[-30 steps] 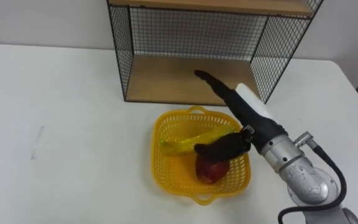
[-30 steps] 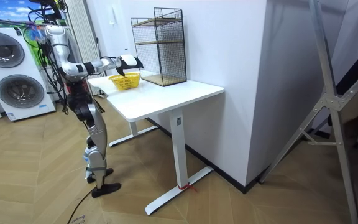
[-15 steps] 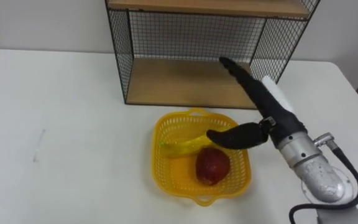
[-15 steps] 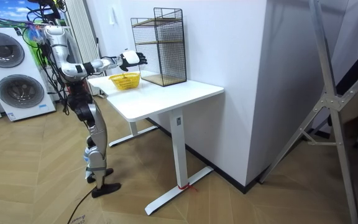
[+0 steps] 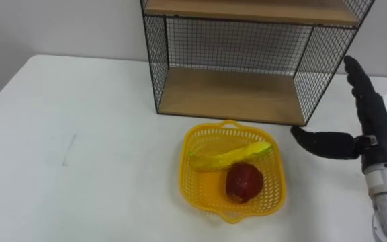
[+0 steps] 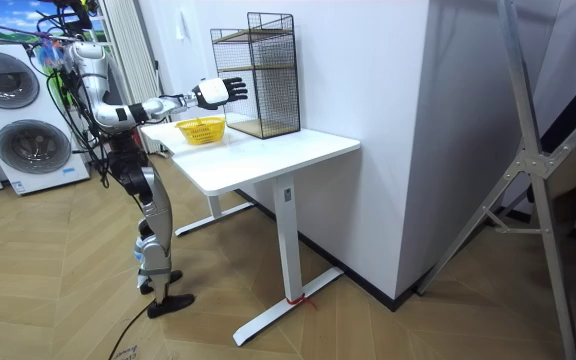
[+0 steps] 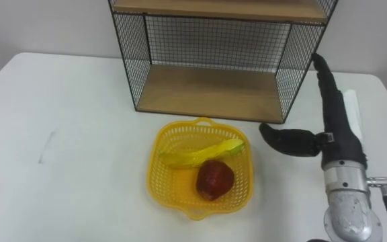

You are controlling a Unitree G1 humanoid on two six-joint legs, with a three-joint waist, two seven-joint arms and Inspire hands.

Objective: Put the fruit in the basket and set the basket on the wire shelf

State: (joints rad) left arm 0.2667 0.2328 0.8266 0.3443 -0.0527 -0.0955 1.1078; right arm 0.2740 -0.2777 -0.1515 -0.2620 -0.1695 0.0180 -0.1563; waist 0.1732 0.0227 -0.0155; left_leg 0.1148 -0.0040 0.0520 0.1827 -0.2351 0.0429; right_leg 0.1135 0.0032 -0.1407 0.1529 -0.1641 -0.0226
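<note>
Left eye view | right hand (image 5: 380, 133) splayed, empty | clear of basket (image 5: 192, 185) rim

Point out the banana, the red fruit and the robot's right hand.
banana (image 5: 230, 156): left eye view, middle of its length
red fruit (image 5: 244, 183): left eye view, its centre
right hand (image 5: 371, 124): left eye view, the palm

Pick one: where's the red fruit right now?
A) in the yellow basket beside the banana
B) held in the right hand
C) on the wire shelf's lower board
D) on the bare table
A: the red fruit lies in the yellow basket beside the banana, while the right hand is open, holds nothing and is off to the basket's right.
</note>
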